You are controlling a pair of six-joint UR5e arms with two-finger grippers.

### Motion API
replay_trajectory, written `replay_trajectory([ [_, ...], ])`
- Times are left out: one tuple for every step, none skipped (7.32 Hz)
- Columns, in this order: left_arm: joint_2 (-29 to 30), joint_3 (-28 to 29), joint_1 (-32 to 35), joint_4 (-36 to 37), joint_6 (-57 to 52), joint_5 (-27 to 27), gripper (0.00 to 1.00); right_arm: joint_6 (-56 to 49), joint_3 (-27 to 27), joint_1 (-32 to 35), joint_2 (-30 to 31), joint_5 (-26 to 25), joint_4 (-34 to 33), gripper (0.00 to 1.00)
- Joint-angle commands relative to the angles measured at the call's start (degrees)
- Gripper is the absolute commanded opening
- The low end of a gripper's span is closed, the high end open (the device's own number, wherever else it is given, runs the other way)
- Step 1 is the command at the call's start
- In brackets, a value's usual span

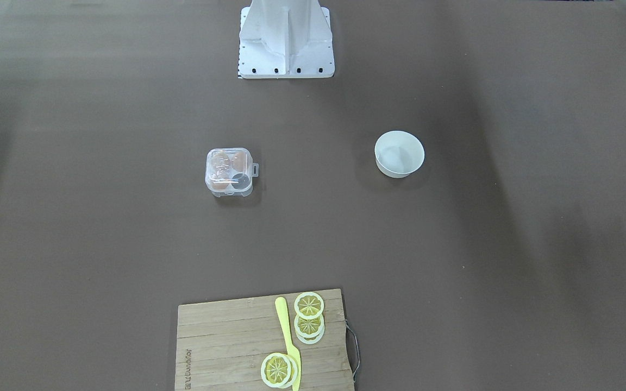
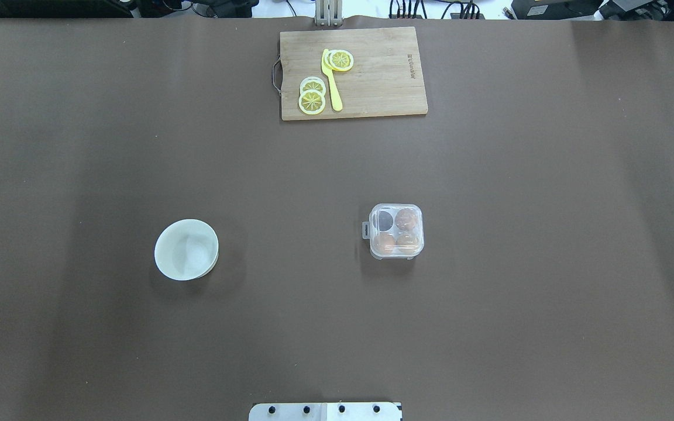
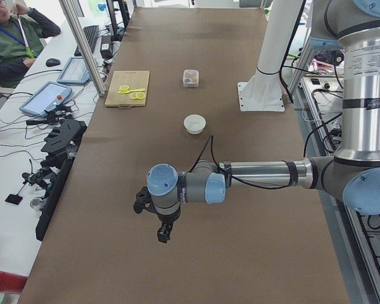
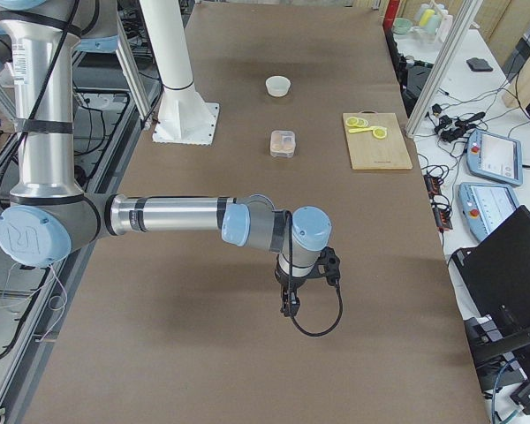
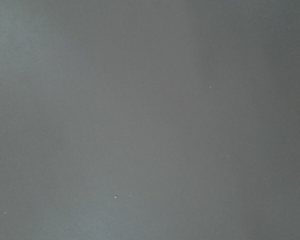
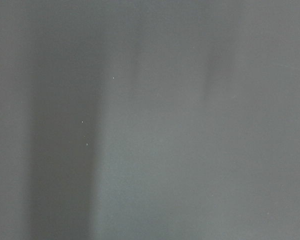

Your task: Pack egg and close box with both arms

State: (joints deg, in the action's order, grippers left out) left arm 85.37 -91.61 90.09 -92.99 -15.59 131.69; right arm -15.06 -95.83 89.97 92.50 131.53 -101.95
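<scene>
Over opposite ends of the brown table (image 2: 79, 146), the silver-grey left arm (image 3: 259, 174) and right arm (image 4: 168, 216) hang well apart from everything else; the black left gripper (image 3: 163, 233) and right gripper (image 4: 289, 306) are holding nothing, though whether either is parted cannot be told. A wooden cutting board (image 2: 384, 88) with lemon slices (image 2: 312, 101) and a yellow knife (image 2: 332, 88) lies at the far edge, and a round white bowl (image 2: 186, 249) sits well to the robot's left of the small clear plastic box (image 2: 396, 231) at mid-table. The near-square box, lid down over three light-brown eggs (image 2: 383, 242), points its latch tab (image 2: 365, 230) toward the bowl.
</scene>
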Motion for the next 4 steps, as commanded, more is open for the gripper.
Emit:
replay_trajectory([
  [0.0,-0.7,0.0,0.0,0.3,0.1,0.98,-0.3,-0.1,-0.1,0.2,0.7,0.1,1.00],
  [0.0,-1.2,0.1,0.1,0.4,0.1,0.98,-0.3,-0.1,-0.1,0.2,0.7,0.1,1.00],
  [0.0,-1.2,0.1,0.1,0.4,0.0,0.98,-0.3,-0.1,-0.1,0.2,0.7,0.1,1.00],
  [0.0,-1.2,0.1,0.0,0.4,0.0,0.98,-0.3,-0.1,-0.1,0.2,0.7,0.1,1.00],
])
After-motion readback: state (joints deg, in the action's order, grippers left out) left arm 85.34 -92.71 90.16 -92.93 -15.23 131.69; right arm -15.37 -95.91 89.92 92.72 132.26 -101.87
